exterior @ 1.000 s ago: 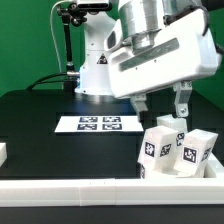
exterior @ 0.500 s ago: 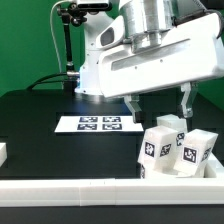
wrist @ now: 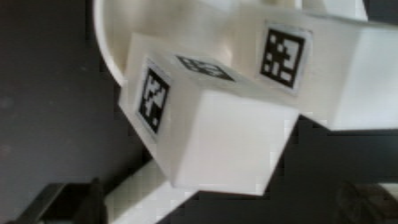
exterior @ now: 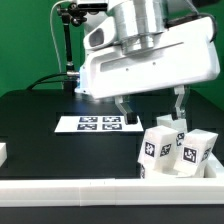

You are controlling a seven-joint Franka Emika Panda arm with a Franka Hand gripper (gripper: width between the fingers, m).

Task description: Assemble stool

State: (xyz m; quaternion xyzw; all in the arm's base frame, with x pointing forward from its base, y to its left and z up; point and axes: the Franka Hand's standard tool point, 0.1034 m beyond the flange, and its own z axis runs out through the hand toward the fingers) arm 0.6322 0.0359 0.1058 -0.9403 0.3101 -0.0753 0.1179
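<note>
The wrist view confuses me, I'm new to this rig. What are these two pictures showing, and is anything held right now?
The exterior view looks at the table from outside: the big white machine is the robot arm, and its tool, two thin fingers hanging open, hovers above a cluster of white stool legs marked with black-and-white tags. Nothing is held. The flat sheet of tags farther back is the marker board, only a fixed reference. A white border rail runs along the front. The wrist view comes from a camera on the arm, looking down closely at the leg blocks.
</note>
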